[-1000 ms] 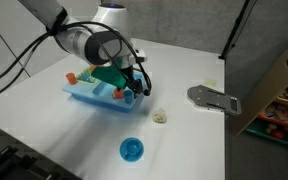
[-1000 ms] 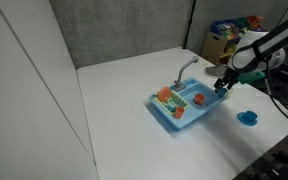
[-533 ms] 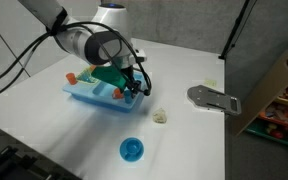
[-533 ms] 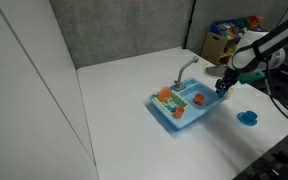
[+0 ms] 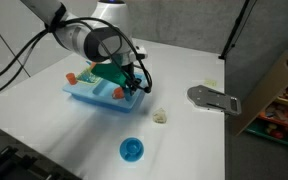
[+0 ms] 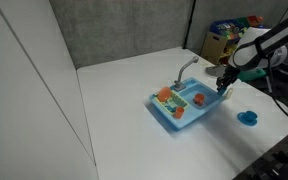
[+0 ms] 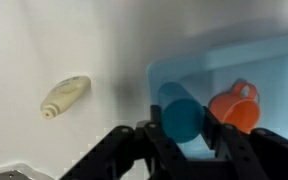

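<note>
In the toy sink (image 7: 269, 70), claw (image 7: 185, 135) tight around a blue cup (image 7: 179, 110).

The white table (image 5: 184, 140) bears a blue toy sink (image 5: 84, 95) directly beneath the jaws, a cream lump (image 5: 160, 117) near them, a blue round dish (image 5: 132, 150) farther off, and a grey flat piece (image 5: 212, 98) well apart.
</note>
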Available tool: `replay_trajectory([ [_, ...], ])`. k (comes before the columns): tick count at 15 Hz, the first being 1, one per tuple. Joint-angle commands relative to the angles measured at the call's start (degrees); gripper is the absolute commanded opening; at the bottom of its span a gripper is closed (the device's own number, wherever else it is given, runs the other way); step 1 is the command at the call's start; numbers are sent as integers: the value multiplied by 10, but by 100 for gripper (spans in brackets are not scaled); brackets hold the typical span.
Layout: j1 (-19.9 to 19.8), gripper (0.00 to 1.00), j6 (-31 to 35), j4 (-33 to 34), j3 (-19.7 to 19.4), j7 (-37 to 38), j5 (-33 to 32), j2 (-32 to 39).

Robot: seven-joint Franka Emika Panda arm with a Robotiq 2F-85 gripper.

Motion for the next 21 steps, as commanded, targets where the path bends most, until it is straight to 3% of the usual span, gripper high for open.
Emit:
replay_trajectory([
  [1, -10, 17, -14, -24, 18, -16, 15, -47],
  [12, 25, 16, -55, -91, 68, -36, 42, -170],
  [13, 37, 16, -40, -63, 52, -10, 25, -132],
  [14, 41, 41, -42, -67, 53, -11, 28, -139],
  [21, 42, 41, -41, -66, 48, -10, 27, -131],
])
